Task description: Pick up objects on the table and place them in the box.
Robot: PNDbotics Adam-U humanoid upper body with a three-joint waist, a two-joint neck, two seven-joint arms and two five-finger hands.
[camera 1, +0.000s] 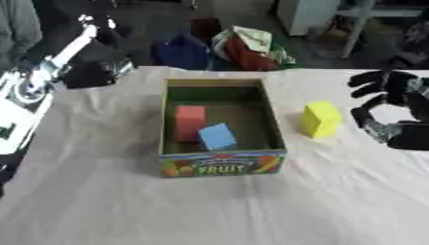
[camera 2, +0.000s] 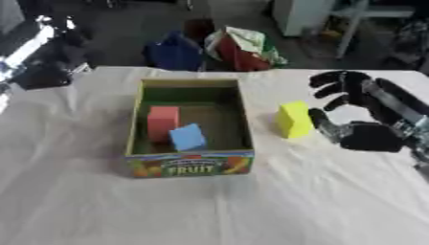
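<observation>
An open cardboard fruit box (camera 1: pixel 222 165) stands in the middle of the cloth-covered table. Inside it lie a red block (camera 1: pixel 190 122) and a blue block (camera 1: pixel 218 136). A yellow block (camera 2: pixel 294 119) stands on the cloth just right of the box. My right hand (camera 2: pixel 356 115) hovers to the right of the yellow block, open, its fingers and thumb spread toward the block without touching it. My left arm (camera 1: pixel 38 79) shows at the upper left edge, with its dark hand in sight.
A white cloth (camera 1: pixel 209 210) covers the table, with room in front of the box and on its left. Beyond the far edge, on the floor, lie blue and red bags (camera 1: pixel 222 48).
</observation>
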